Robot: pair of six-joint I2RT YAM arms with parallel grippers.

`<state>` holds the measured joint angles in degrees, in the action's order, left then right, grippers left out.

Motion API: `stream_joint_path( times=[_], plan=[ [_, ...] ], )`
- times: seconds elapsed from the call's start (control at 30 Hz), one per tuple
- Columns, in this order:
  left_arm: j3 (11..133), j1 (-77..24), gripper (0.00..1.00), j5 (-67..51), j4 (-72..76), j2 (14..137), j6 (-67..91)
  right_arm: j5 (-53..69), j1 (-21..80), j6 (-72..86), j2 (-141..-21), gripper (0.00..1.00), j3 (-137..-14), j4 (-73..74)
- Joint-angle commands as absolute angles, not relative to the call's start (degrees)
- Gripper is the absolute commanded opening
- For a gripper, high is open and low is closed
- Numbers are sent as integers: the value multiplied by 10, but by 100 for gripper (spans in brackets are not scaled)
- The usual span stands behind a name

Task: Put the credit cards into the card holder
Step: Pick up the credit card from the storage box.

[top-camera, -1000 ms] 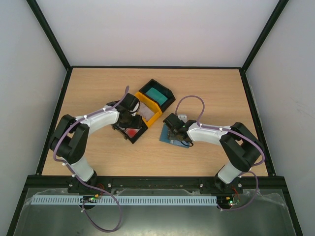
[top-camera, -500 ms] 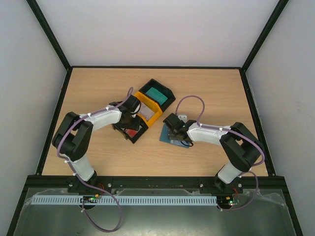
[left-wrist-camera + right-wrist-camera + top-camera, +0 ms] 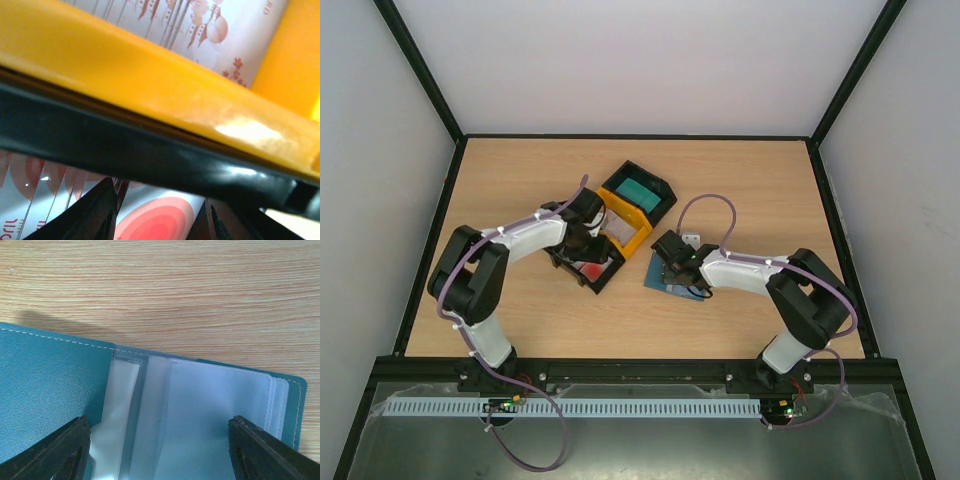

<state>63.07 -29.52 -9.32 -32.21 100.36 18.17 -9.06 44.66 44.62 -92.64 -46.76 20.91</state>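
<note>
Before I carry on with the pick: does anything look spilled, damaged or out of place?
Nothing stands out. The card holder lies open on the table, clear sleeves intact; the credit cards sit inside the trays.

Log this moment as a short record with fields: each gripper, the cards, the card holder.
left gripper: open, low over credit cards in the near black tray
right gripper: open, straddling the card holder
credit cards: in the near black tray and the yellow tray
card holder: lying open on the table, no card seen in its clear sleeves
teal stack: in the far black tray
</note>
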Motion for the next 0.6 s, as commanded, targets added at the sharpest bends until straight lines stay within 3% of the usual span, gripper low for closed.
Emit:
stream_joint_path(
  times=[0.0,0.57],
  plan=[
    [645,-301,50,-146,-351,973,192,-83,443,466,-960,74,-442,242],
    [640,-331,51,-211,-363,934,206,-90,443,471,-960,74,-439,238]
  ],
)
